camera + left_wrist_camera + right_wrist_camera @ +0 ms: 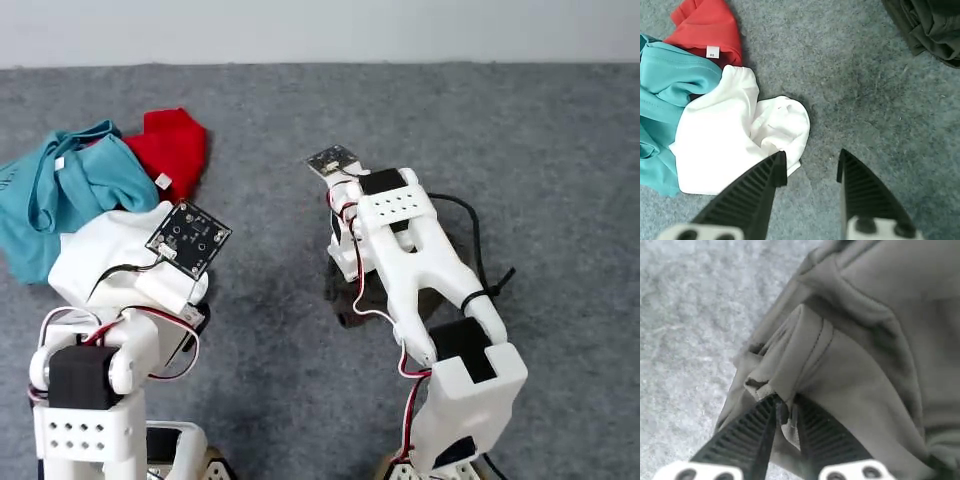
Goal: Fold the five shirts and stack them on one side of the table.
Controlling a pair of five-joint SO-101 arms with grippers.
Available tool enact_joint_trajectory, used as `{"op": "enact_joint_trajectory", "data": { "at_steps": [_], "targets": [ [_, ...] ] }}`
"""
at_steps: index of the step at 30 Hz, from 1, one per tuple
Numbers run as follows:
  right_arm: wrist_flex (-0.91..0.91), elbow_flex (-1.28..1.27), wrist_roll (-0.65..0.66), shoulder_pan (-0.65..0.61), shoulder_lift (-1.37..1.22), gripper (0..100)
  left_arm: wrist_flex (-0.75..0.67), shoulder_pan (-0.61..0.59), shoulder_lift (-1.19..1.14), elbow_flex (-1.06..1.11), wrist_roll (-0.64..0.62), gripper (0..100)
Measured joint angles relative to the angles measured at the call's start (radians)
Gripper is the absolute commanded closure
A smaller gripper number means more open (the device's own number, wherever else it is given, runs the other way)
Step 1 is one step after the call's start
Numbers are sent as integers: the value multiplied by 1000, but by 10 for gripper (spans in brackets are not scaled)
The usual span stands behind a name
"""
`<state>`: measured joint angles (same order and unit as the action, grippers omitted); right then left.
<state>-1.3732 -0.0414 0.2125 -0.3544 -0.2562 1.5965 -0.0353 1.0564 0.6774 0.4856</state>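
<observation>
we start with the left arm (pixel 95 370): its jaws stand open over the bare grey surface (pixel 500 130) with nothing between them. one tip sits right at the edge of the white shirt (pixel 725 145), and we cannot tell if it touches. that white shirt lies crumpled at the left side of the surface. the teal shirt (pixel 60 190) is bunched against it, and the red shirt (pixel 175 145) touches the teal on the far side. none of the three is folded.

now the right arm (pixel 410 250), near the middle: its jaws are closed on the dark shirt (pixel 865 340), pinching a seamed fold, with the rest of the cloth rumpled around them. from above, we see the dark shirt lying mostly under that arm, well apart from the other three.
</observation>
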Motion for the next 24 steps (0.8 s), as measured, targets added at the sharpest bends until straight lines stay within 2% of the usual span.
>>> {"op": "enact_joint_trajectory", "data": {
  "at_steps": [10,15,19,24],
  "targets": [
    [-66,130,0,-20,175,988,0,0,0,41,0,834],
    [-68,153,0,-153,342,989,0,0,0,68,0,834],
    [-38,153,75,-261,477,989,0,0,0,69,0,834],
    [14,153,135,-298,638,989,0,0,0,69,0,834]
  ]
}}
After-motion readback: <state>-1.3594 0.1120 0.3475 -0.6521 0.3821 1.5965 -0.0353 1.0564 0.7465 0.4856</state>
